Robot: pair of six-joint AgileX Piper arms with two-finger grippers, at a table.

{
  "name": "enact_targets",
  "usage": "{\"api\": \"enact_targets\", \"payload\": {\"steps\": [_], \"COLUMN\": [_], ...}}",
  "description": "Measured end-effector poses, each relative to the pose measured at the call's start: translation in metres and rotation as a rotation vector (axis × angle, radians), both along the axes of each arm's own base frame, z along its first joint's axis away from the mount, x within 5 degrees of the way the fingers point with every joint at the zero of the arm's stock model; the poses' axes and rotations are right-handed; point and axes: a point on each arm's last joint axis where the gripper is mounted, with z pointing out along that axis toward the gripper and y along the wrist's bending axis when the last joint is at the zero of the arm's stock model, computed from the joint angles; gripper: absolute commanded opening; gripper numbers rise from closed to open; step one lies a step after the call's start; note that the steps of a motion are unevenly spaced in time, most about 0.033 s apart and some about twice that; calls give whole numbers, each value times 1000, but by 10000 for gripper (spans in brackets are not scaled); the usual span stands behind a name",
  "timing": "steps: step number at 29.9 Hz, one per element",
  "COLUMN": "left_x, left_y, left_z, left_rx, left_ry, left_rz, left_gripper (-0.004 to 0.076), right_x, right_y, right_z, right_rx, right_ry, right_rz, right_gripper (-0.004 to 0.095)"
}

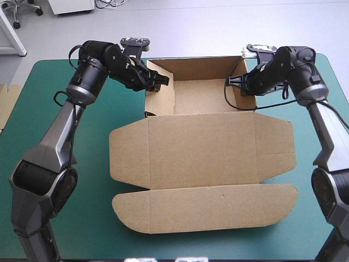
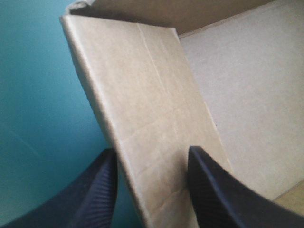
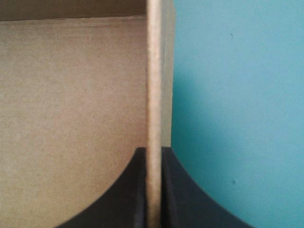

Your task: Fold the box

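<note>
The brown box [image 1: 202, 147] lies in the middle of the teal-green cover, its far half raised into a tray and its lid [image 1: 207, 207] flat toward the front edge. My left gripper [image 1: 158, 82] is at the tray's left wall. In the left wrist view this wall [image 2: 142, 95] leans between the fingers of the left gripper [image 2: 152, 190], which stand apart, one on each side. My right gripper [image 1: 240, 87] is at the right wall. That upright wall [image 3: 154, 71] runs edge-on into the right gripper [image 3: 153, 190], whose fingers are pressed on it.
Bare teal-green cover [image 1: 65, 229] lies left, right and in front of the box. An edge of more brown board [image 1: 6, 103] shows at the table's left edge.
</note>
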Motion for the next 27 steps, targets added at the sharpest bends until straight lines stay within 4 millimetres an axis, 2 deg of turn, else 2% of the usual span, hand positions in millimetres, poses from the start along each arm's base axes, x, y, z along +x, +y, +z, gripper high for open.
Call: {"api": "enact_targets", "payload": {"steps": [8, 15, 18, 22, 27], "left_x": [9, 18, 22, 28, 37], "left_y": [-1, -3, -3, -3, -4], "left_z": [-14, -29, -37, -47, -61], "left_rx": [41, 72, 93, 127, 163], "left_ry": [15, 36, 45, 52, 56], "left_rz": [8, 3, -1, -4, 13], "left_gripper": [311, 261, 174, -10, -10], "right_x": [7, 17, 20, 25, 27], "right_y": [1, 3, 4, 5, 6], "right_z": [1, -9, -15, -23, -29], "right_rx": [8, 10, 12, 13, 12], "right_ry": [-15, 6, 21, 37, 63], "right_rz": [-26, -31, -31, -35, -41], "right_gripper": [1, 1, 1, 2, 2]}}
